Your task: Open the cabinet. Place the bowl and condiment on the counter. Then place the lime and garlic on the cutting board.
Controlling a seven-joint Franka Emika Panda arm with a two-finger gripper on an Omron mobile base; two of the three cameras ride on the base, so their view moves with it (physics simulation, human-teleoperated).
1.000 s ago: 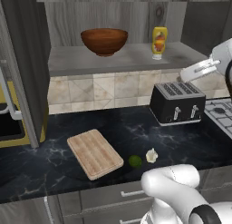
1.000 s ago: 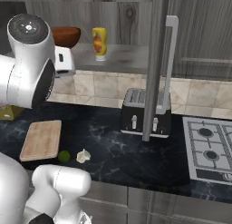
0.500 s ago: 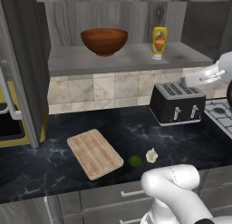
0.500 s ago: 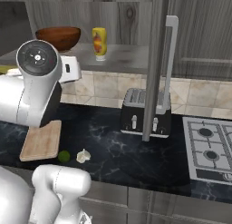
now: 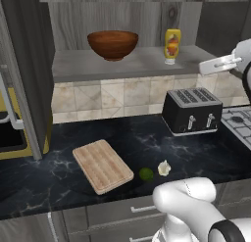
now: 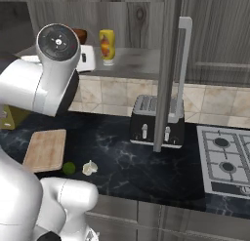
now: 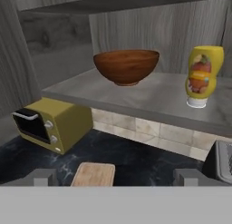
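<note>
Cabinet (image 5: 29,64) doors stand open; bowl (image 7: 126,65) and condiment (image 7: 202,76) sit on the lower shelf, well apart. My end effector (image 7: 118,177) is spread wide and empty, level with the shelf edge.

Bowl: ahead and slightly above the end effector, near centre line. Glossy turned wood, so I judge it rigid, fairly light, slick on the outer curve. Too wide to span across the body; best hold is the rim, one finger inside, one outside.

Condiment: ahead and to the right of the end effector, standing cap-down. Soft plastic, light, likely to squash and tip. Take it at mid-body across the label, gently.

Lime (image 5: 145,174) and garlic (image 5: 163,168) lie below, on the bench (image 5: 147,148), just beside the cutting board (image 5: 102,165). Lime will roll; garlic's papery skin looks fragile, though it is too small here to be sure.
</note>
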